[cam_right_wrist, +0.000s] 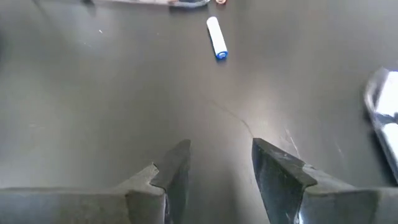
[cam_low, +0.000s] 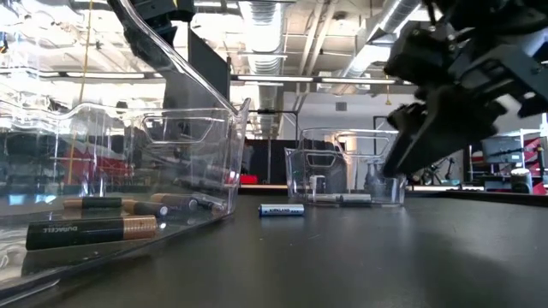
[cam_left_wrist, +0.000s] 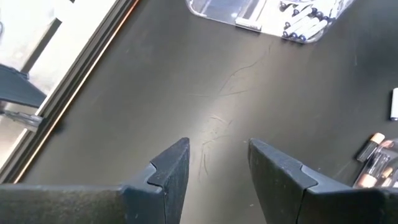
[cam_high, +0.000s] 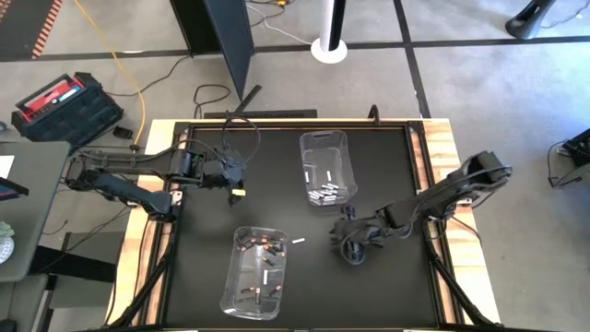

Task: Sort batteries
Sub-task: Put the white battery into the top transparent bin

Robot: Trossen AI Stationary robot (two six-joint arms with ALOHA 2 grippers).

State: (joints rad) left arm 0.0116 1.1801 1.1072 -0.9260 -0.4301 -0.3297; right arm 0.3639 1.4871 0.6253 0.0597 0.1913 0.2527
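We see one loose battery (cam_high: 298, 241) lying flat, its long axis across the table between the bins. It is white with a blue end. Our left gripper (cam_high: 238, 192) and right gripper (cam_high: 343, 242) stand parted, grasping nothing

Overhead looks straight down; low camera sits table-level (both show bins (cam_high: 327, 166)).

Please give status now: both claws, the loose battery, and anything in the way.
Left claw open, empty. Right claw open, empty, facing loose white battery lying on the mat between the two bins. Nothing in the way.
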